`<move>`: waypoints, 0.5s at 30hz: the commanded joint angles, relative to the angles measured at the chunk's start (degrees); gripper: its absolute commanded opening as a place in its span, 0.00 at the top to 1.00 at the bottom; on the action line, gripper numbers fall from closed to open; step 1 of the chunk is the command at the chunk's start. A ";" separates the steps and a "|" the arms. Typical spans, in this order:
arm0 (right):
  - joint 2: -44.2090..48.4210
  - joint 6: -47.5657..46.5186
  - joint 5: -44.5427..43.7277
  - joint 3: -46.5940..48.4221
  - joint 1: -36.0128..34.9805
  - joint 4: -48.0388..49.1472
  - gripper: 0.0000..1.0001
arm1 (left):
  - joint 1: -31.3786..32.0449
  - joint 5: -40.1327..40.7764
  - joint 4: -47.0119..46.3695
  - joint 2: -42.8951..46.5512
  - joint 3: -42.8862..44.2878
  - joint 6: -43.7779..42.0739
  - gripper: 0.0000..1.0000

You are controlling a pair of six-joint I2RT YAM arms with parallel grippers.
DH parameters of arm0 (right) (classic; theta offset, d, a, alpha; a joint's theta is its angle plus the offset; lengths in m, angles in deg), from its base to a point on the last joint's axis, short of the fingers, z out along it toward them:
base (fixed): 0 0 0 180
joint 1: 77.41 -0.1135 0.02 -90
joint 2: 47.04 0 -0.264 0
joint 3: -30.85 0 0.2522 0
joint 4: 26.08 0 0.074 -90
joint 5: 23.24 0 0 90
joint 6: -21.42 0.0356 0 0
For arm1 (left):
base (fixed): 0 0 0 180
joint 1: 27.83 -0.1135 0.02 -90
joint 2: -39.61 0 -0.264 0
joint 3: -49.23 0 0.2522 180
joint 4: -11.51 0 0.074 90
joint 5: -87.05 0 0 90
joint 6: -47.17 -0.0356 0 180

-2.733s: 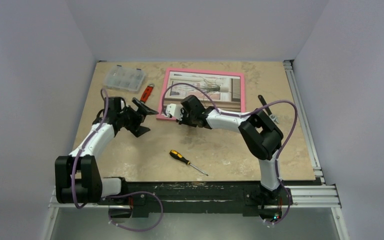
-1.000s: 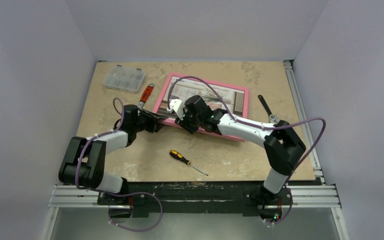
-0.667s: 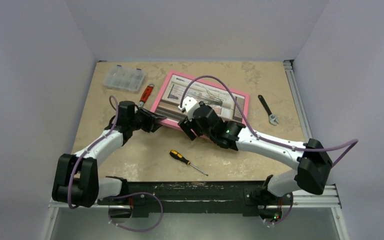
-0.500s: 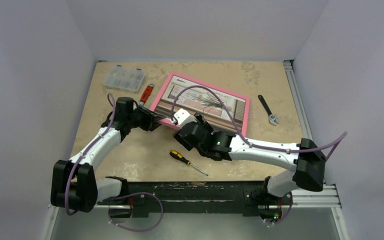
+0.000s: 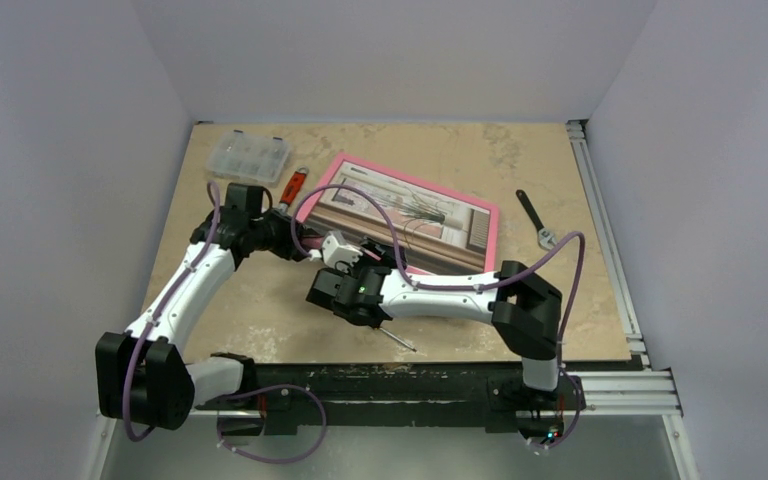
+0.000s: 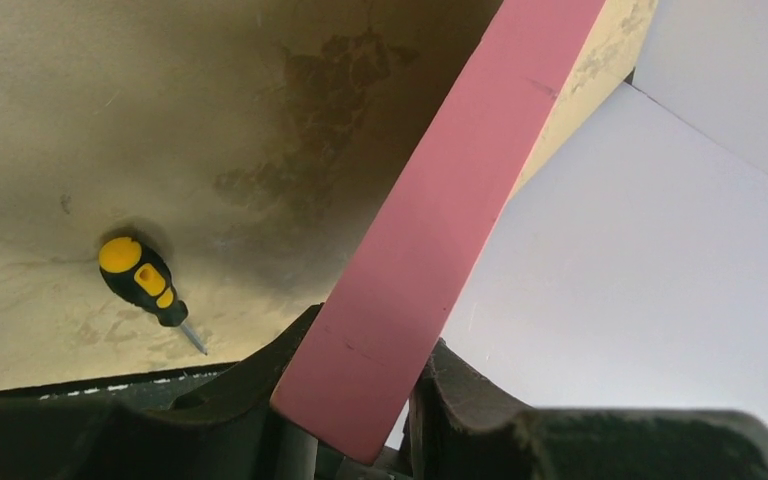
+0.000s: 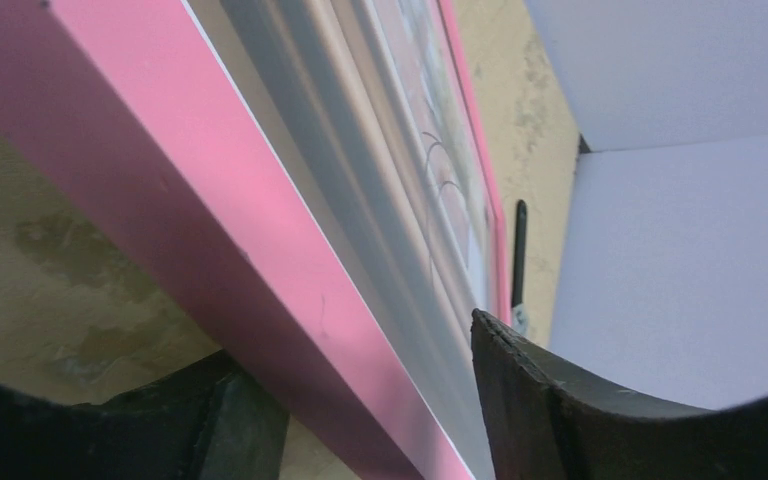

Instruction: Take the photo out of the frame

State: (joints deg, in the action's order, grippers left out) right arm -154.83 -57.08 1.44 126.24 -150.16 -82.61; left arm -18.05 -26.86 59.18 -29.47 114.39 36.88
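Observation:
The pink frame (image 5: 420, 181) lies slanted on the table, picture side up, with the photo (image 5: 450, 225) showing behind its glass. Its near-left corner is raised. My left gripper (image 5: 298, 243) is shut on that corner; in the left wrist view the pink edge (image 6: 440, 220) runs between the jaws of my left gripper (image 6: 360, 340). My right gripper (image 5: 345, 258) is closing on the near edge just beside it. In the right wrist view one finger sits under the pink side (image 7: 190, 190) and the other on the glass over the photo (image 7: 400, 130), with my right gripper (image 7: 355, 345) around the edge.
A yellow-and-black screwdriver (image 6: 140, 282) lies near the front, mostly under my right arm, its tip (image 5: 400, 342) showing. A clear parts box (image 5: 250, 156) and a red-handled tool (image 5: 295, 183) sit at the back left. A wrench (image 5: 535, 220) lies to the right of the frame.
My right gripper opened, slid along the frame's near edge toward the left corner and is closing again. The frame turned further and its near-left corner rose. The left gripper closed on that corner.

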 commanded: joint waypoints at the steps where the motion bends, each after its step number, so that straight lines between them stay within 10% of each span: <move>1: -0.75 -1.29 -8.42 3.70 -0.46 -3.72 0.51 | 0.01 0.96 6.88 0.36 2.19 -2.58 1.00; 7: -0.70 -5.45 -7.47 3.93 -0.43 -1.45 0.72 | -0.03 -0.43 6.09 -0.82 2.22 -1.99 1.00; 12: 0.38 -10.02 -5.23 3.97 -0.37 1.55 0.97 | -0.65 -2.87 1.42 -0.41 2.32 -2.78 0.37; 15: 1.61 -13.20 -3.14 3.88 -0.37 3.91 1.00 | -1.62 -3.08 1.48 0.10 3.75 -4.51 0.21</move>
State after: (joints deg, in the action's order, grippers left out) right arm -157.86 -68.00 -1.30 127.44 -151.08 -85.01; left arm -18.33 -28.47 60.96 -30.14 115.22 35.52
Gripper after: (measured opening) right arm 0.314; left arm 0.728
